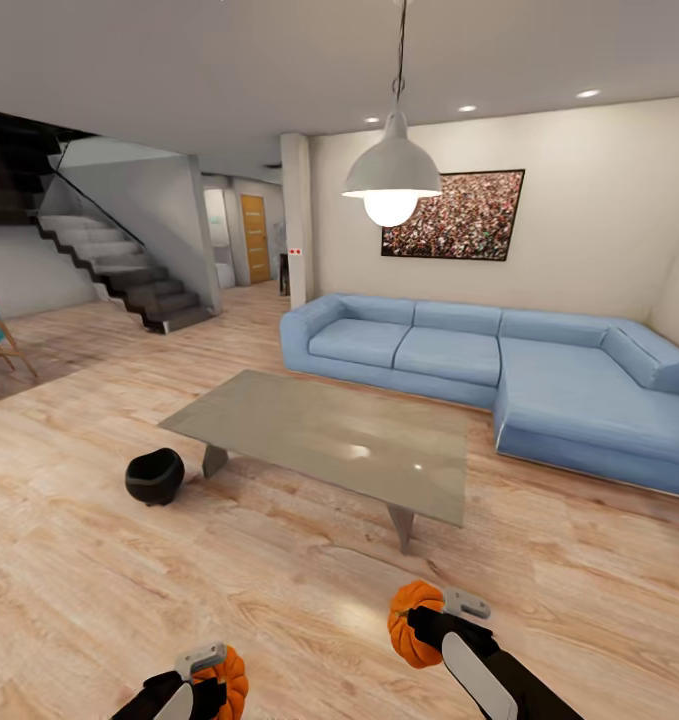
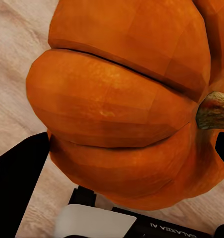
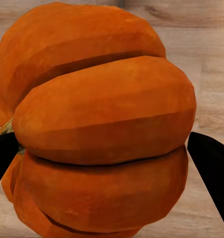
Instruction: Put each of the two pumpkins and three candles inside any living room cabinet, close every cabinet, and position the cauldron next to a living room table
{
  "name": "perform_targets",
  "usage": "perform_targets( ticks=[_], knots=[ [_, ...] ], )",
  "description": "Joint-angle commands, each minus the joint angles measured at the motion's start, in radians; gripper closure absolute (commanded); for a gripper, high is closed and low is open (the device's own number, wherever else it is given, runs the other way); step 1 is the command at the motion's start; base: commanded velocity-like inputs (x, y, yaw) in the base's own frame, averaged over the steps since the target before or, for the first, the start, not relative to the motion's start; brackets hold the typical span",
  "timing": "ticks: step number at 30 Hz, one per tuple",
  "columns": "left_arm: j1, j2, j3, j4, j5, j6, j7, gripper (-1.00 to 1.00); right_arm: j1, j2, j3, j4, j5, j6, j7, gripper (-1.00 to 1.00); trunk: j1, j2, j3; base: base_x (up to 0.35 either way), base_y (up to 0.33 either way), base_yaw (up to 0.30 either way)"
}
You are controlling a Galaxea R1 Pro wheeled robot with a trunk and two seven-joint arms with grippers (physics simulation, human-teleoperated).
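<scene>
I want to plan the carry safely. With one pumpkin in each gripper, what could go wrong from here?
1. Each pumpkin is round and ribbed, held between two thin fingers; the left pumpkin or right pumpkin might slip while the robot drives.
2. The coffee table and black cauldron stand close ahead; turning could bump them.
3. With the left gripper and right gripper both full, opening a cabinet may be awkward.

The coffee table (image 1: 319, 440) stands mid-floor, with the sofa (image 1: 499, 370) behind it to the right and the cauldron (image 1: 155, 476) on the floor just beside its left end. Stairs (image 1: 119, 265) rise far left. Nearest, each pincer holds a pumpkin: left (image 1: 227, 678), right (image 1: 415, 622).
</scene>
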Motion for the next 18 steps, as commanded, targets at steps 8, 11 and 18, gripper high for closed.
perform_targets(
  ticks=[8,11,18],
  knots=[
    [-0.001,0.0,-0.009,-0.002,0.01,0.002,0.01,1.0,-0.001,-0.001,0.006,-0.003,-0.002,0.002,-0.006,1.0,0.0,-0.001,-0.001,0.0,0.0,0.278],
    [-0.001,0.0,-0.009,-0.002,0.01,0.002,0.01,1.0,-0.001,-0.001,0.033,-0.002,-0.002,0.002,-0.006,1.0,0.0,-0.001,-0.001,0.0,0.0,0.278],
    [-0.001,0.0,-0.009,-0.002,0.01,0.002,0.01,1.0,-0.001,-0.001,0.053,-0.002,-0.002,0.0,-0.006,1.0,0.0,-0.001,-0.001,0.0,0.0,0.278]
  ],
)
